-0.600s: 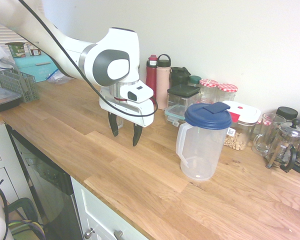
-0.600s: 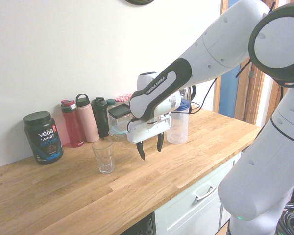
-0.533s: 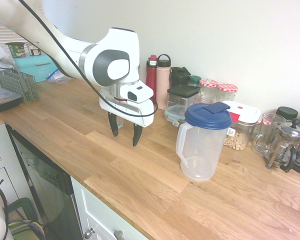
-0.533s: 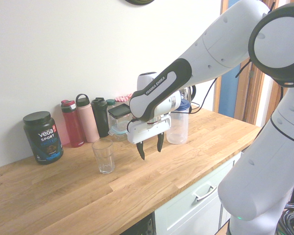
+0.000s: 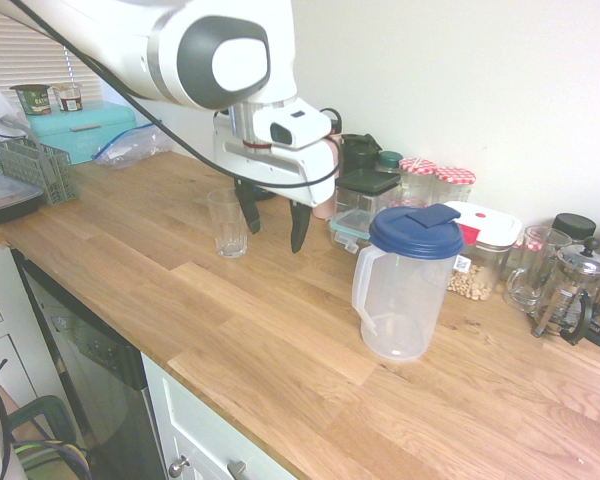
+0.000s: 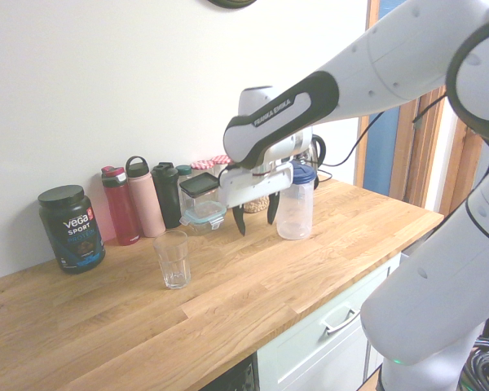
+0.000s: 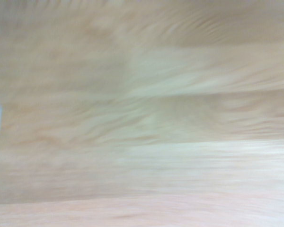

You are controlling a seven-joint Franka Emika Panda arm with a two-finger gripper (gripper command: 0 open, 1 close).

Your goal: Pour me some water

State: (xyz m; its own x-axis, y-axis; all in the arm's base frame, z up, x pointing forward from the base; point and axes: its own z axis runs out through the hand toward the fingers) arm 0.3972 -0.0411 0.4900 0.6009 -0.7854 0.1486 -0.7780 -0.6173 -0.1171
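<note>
A clear plastic pitcher (image 5: 405, 285) with a blue lid (image 5: 416, 231) stands on the wooden worktop (image 5: 280, 350); it also appears as the pitcher (image 6: 295, 208) in the second exterior view. An empty drinking glass (image 5: 227, 222) stands upright further along the worktop, seen as the glass (image 6: 173, 259) from the other side. My gripper (image 5: 274, 238) hangs above the wood between glass and pitcher, fingers pointing down, open and holding nothing. In the second exterior view the gripper (image 6: 255, 227) sits just beside the pitcher. The wrist view is blurred wood, with a sliver of something clear and bluish at the left edge.
Along the wall stand a red bottle (image 6: 120, 205), a pink bottle (image 6: 144, 197), a black bottle (image 6: 167, 194), a black tub (image 6: 72, 227), a lidded container (image 5: 364, 197), jars (image 5: 417, 178) and a French press (image 5: 570, 290). A grey basket (image 5: 35, 165) sits far left.
The arm has risen and swung toward the wall and the pitcher. The glass, hidden behind the gripper in the first exterior view before, now shows. The fingers stay open.
</note>
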